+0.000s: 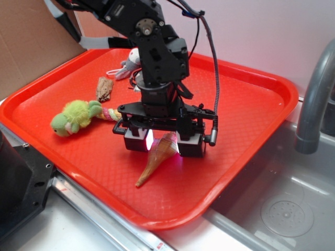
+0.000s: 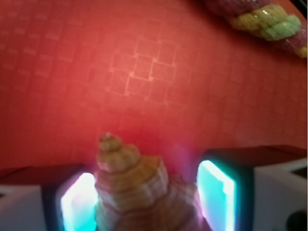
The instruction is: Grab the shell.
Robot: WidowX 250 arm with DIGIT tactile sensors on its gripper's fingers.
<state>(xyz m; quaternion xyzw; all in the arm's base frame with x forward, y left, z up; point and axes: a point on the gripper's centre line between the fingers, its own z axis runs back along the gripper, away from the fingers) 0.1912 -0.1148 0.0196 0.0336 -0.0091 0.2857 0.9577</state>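
Observation:
The tan-orange shell lies on the red tray, with its ridged wide end up between my fingers and its thin point towards the tray's front edge. My gripper is down at tray level and straddles the shell's wide end. In the wrist view the shell stands between the two lit pads. The left pad is at or very near the shell. The shell touches the right pad. My gripper is closed on the shell.
A green plush toy with a braided rope tail lies to the left. A brown bark-like chip and a small grey-white toy lie farther back. A grey faucet and a metal sink are to the right.

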